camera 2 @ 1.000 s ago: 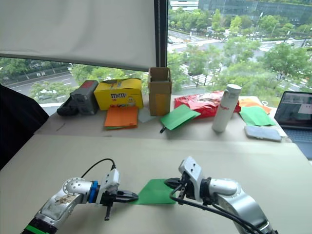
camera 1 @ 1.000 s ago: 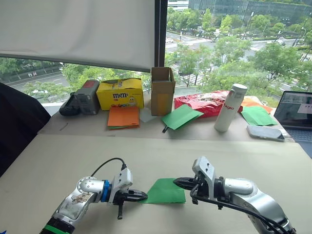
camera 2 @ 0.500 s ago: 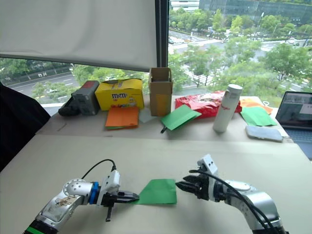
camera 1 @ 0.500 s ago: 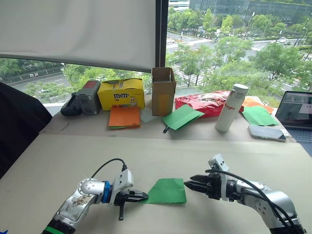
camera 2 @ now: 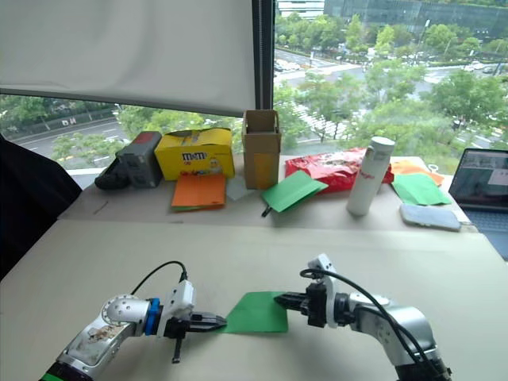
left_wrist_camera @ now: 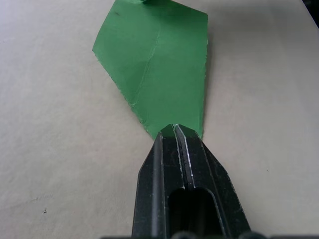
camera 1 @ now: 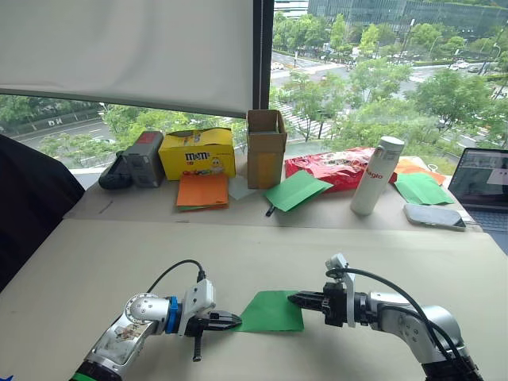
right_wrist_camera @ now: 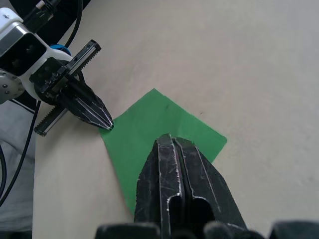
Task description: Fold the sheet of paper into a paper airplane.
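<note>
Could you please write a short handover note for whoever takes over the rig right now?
Left gripper: shut on the near-left corner of the sheet of paper.
Right gripper: fingers closed, tips at the sheet's right edge; whether it pinches the paper cannot be told.
The green sheet lies flat on the near table between the two grippers, creases visible, one corner already folded.
Done: early folds only. Left: the remaining folds to form the paper airplane.
Spare orange paper and green paper lie on the far table.

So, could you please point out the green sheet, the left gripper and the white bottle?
green sheet (camera 1: 270,311), left eye view, its flat middle.
left gripper (camera 1: 235,320), left eye view, fingertips at the sheet's corner.
white bottle (camera 1: 375,177), left eye view, its body.
</note>
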Tool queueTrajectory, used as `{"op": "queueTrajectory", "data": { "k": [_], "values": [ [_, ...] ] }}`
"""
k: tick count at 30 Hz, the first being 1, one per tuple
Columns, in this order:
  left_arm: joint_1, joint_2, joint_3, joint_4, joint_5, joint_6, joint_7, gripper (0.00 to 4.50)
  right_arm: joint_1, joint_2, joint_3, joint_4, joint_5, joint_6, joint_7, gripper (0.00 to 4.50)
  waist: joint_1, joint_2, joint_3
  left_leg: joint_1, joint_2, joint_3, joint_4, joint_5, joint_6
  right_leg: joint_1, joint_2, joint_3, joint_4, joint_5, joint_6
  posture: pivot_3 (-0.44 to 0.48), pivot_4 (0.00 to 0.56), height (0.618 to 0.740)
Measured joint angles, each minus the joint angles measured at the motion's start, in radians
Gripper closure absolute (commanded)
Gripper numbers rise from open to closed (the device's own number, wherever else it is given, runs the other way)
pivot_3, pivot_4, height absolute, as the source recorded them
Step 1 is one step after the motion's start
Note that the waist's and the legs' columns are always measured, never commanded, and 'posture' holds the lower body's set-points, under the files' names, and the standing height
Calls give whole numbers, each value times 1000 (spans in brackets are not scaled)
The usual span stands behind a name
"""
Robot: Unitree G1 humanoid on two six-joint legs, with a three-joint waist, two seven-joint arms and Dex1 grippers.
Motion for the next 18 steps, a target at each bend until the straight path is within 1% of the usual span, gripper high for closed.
{"op": "queueTrajectory", "data": {
  "k": [4, 7, 8, 11, 13, 14, 18],
  "values": [
    [-11, -18, -1, 53, 0, -54, -19, 4500, -8, 11, -25, -7, 4, 0, -13, 4440, 0, 0, 0, 0, -1, 0, 0, 0, 0, 0, 0, 0, 0, 0, 0, 0, 150, 740],
    [-28, -28, -7, 98, 0, -96, -39, 4500, -38, 21, -77, -1, 39, 6, -34, 3616, 1, 1, -1, 0, -1, 0, 0, 0, 0, 0, -1, -1, 0, 0, 0, 0, 150, 740],
    [-28, -29, -7, 99, 0, -98, -40, 4500, -38, 21, -80, -1, 40, 7, -34, 3314, 1, 1, -1, 0, -1, 0, 0, 0, 0, 0, -1, -1, 0, 0, 0, 0, 150, 740],
    [-38, -36, -9, 128, 0, -130, -50, 4500, -34, 5, -84, 25, 27, 9, -52, 2209, 2, 2, -1, 0, -1, 0, 0, 0, 0, 0, -1, -1, 0, 0, 0, 0, 150, 740],
    [-39, -38, -9, 137, 0, -142, -51, 4500, -29, -11, -72, 31, 23, 20, -51, 1666, 2, 2, -1, 0, -2, 1, 0, 0, 0, 0, -2, 0, 0, 0, 0, 0, 150, 740],
    [-39, -39, -9, 146, 0, -154, -52, 4500, -21, -32, -53, 31, 20, 36, -50, 1666, 1, 2, -2, 0, -1, 1, 0, 0, 0, 1, -2, 0, 0, 0, 0, 0, 150, 740],
    [-38, -40, -8, 162, 0, -180, -53, 4500, -19, -20, -42, 34, 21, 60, -53, 1666, 1, 4, -2, 0, -1, 0, 0, 0, 0, 1, -2, 0, 0, 0, 0, 0, 150, 740]
  ]
}}
